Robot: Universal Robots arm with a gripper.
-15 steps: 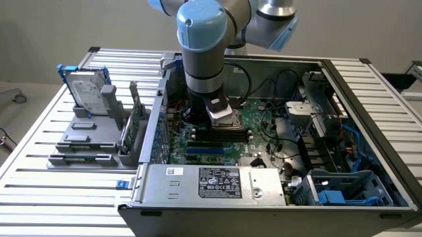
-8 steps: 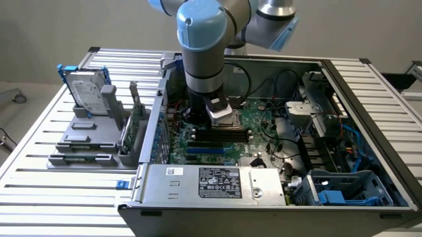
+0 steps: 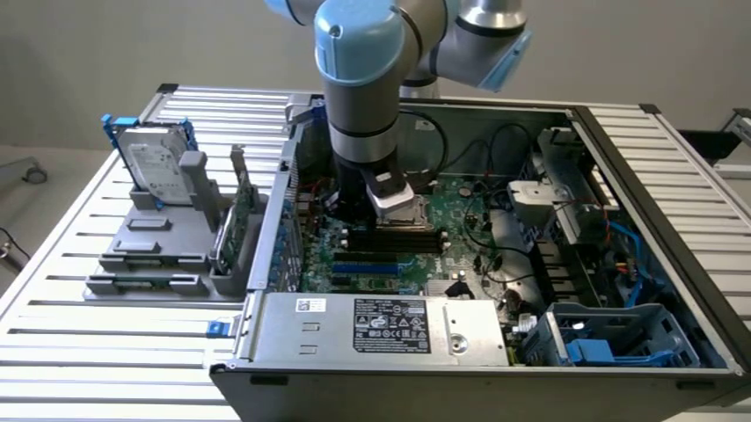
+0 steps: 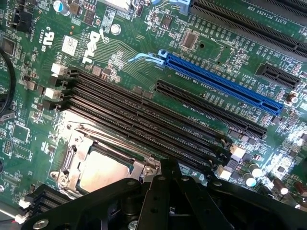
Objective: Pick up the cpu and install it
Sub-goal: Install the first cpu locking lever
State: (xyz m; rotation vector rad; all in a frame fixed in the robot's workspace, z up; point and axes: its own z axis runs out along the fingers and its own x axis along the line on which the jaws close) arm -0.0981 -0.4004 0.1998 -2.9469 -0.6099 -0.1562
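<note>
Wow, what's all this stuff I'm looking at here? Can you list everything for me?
computer case: one, grey, open on the slatted table.
circuit board: one, green, inside the case.
cpu: one, pale silver, sitting in the metal-rimmed socket beside the long black slots.
memory slots: a row, black, next to the socket.
long slot: one, blue, further along the board.
hard drive: one, silver in a blue frame, upright in the grey holder at the exterior view's left.
grey holder: one, on the table beside the case.
table: one, silver slats.
robot arm: one, grey and light blue, reaching down into the case.
hand: one, black, shut, just above the socket's edge.
</note>
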